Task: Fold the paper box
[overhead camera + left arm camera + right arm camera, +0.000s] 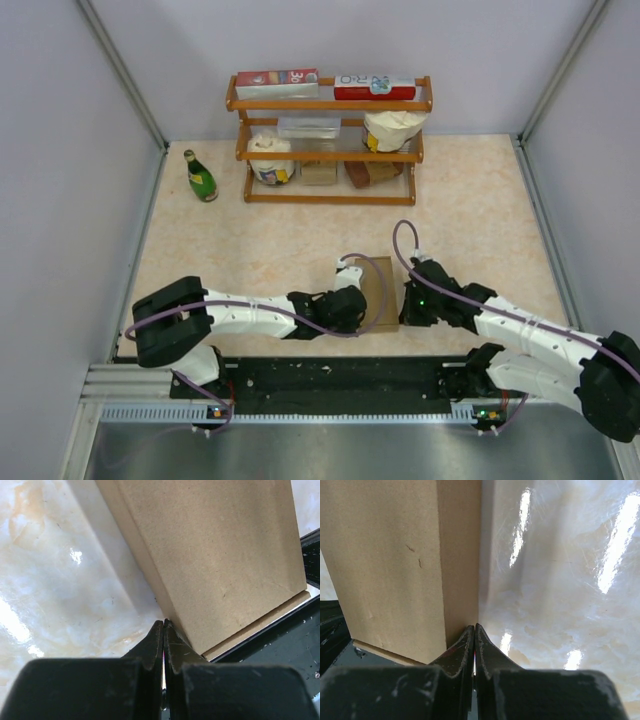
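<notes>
On the top view, start at the table's 10 o'clock: a green bottle stands upright near the left wall. At 12 o'clock you have the wooden shelf rack, with red-and-white cartons on its top tier and white tubs below.

Your left gripper sits at the 9 o'clock side of the paper box. Its fingers are clenched together with nothing between them. On the left wrist view the tips of the left gripper meet right at the foot of the paper box's side wall.

The paper box lies at the table's 6 o'clock, flat and closed-looking, and its near end stops short of the black rail.

Your right gripper is at the box's 3 o'clock, likewise clenched on nothing. On the right wrist view the right gripper has its tips at the bottom corner of the paper box.
</notes>
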`<state>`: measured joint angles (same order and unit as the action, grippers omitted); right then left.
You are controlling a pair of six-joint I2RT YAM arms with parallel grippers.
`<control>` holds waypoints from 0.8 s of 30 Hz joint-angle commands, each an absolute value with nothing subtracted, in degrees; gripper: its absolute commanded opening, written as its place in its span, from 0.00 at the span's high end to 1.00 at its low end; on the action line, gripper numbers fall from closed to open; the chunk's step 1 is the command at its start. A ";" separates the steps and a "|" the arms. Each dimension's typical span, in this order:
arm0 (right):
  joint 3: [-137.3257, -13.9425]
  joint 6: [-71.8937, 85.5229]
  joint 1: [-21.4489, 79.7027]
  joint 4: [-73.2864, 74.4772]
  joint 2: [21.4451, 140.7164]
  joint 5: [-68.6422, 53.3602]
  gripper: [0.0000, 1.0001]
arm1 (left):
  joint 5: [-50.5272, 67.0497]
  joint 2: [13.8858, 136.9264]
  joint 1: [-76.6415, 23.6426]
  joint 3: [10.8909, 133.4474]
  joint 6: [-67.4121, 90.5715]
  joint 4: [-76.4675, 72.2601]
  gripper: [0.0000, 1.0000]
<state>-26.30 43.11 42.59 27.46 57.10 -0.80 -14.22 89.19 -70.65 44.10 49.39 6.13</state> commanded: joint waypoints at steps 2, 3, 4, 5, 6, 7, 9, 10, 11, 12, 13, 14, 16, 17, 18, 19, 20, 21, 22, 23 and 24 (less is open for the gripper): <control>-26.28 43.86 43.15 24.34 53.88 -0.89 1.00 | -14.14 87.54 -71.02 45.18 49.30 3.24 1.00; -26.45 43.77 43.07 25.48 53.70 -0.18 1.00 | -15.02 86.76 -71.02 44.48 49.74 4.21 1.00; -26.63 43.77 43.07 26.71 53.79 1.83 1.00 | -15.90 85.88 -71.02 43.78 50.44 5.44 1.00; -26.89 43.77 43.07 27.94 53.70 3.24 1.00 | -16.95 84.56 -70.93 42.81 51.15 6.49 1.00; -27.24 43.77 43.07 29.34 53.79 4.73 1.00 | -17.75 83.16 -70.93 41.85 51.76 7.63 1.00; -27.33 43.86 42.98 30.40 53.70 6.05 1.00 | -18.80 81.32 -70.93 40.18 52.55 8.86 1.00; -28.03 44.38 42.89 32.68 53.53 8.51 0.98 | -21.08 76.49 -70.93 37.28 53.78 11.24 1.00; -28.39 44.56 42.80 33.30 53.26 9.66 0.95 | -21.88 74.03 -70.93 36.13 54.22 12.12 0.97; -28.74 44.65 42.80 34.09 53.17 10.71 0.92 | -22.84 71.48 -70.93 35.08 54.58 13.43 0.93; -29.00 44.91 42.72 34.80 52.83 11.85 0.87 | -23.81 69.28 -70.93 34.37 54.84 14.58 0.91; -29.35 45.26 42.63 35.50 52.39 13.17 0.82 | -25.04 66.82 -70.93 33.93 54.67 16.07 0.89; -29.79 45.35 42.54 36.12 51.95 13.97 0.77 | -26.35 65.06 -70.93 33.75 54.15 17.56 0.86; -30.58 45.61 42.36 36.91 50.46 15.90 0.68 | -28.90 60.84 -70.93 33.84 53.01 20.20 0.73; -31.02 45.79 42.28 37.09 49.93 16.52 0.62 | -30.13 59.34 -70.93 33.84 52.13 21.00 0.66; -31.63 45.97 42.19 37.18 49.31 17.31 0.56 | -31.36 57.67 -70.93 33.75 50.90 21.18 0.61; -32.42 45.88 42.10 37.18 48.78 17.75 0.48 | -32.59 56.35 -70.93 33.66 49.32 21.09 0.53; -33.21 45.79 41.93 37.26 48.43 18.28 0.42 | -33.83 54.95 -70.93 33.92 48.18 21.27 0.44; -34.35 45.44 41.84 37.44 48.17 18.89 0.36 | -35.14 53.71 -70.84 34.36 47.21 21.70 0.36; -35.50 45.09 41.84 37.79 48.08 19.51 0.31 | -36.20 52.74 -70.58 34.89 46.33 22.41 0.28; -36.64 45.00 41.84 38.23 48.08 20.64 0.28 | -37.43 51.69 -70.49 35.59 45.19 23.02 0.13; -37.61 45.00 41.92 38.75 47.90 21.87 0.25 | -38.57 50.98 -70.40 36.20 44.39 23.29 0.02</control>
